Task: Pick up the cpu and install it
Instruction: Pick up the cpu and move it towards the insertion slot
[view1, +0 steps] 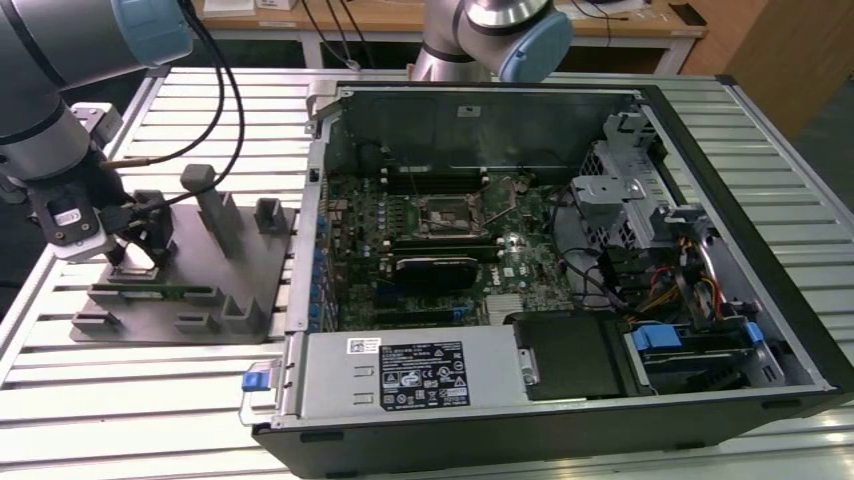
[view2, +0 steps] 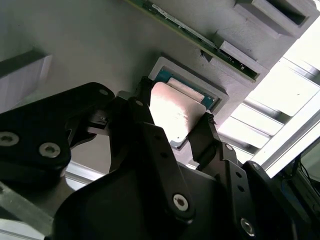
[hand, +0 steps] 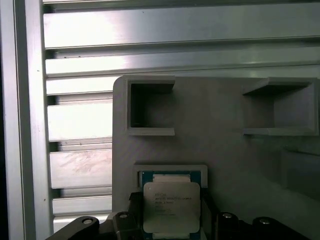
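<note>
So far only the pick-up half is under way. At about nine o'clock in the exterior view, the arm has the gripper (view1: 130, 262) down on the grey fixture plate (view1: 247, 270), which lies on the aluminium slatted table (view1: 160, 400).

Both wrist views show what sits between the black fingers (view2: 142, 107): the cpu (view2: 177, 112), silver top up, lying in a square raised pocket (view2: 220, 97) of the plate. One finger stands against each of two opposite edges of the chip, so the opening is narrowed to just the chip's width. I judge this a grasp on the cpu, though how hard it is pinched does not show. The chip looks seated in its pocket, with the teal rim showing beyond the silver lid, so I would not call it lifted.

Further along, from the centre towards three o'clock, the open computer case (view1: 534, 440) lies on its side with the motherboard (view1: 400, 200) exposed. The black-framed cpu socket (view1: 447, 212) sits near the board's middle, well apart from the fixture. Carrying the chip across and installing it there are not yet done.
</note>
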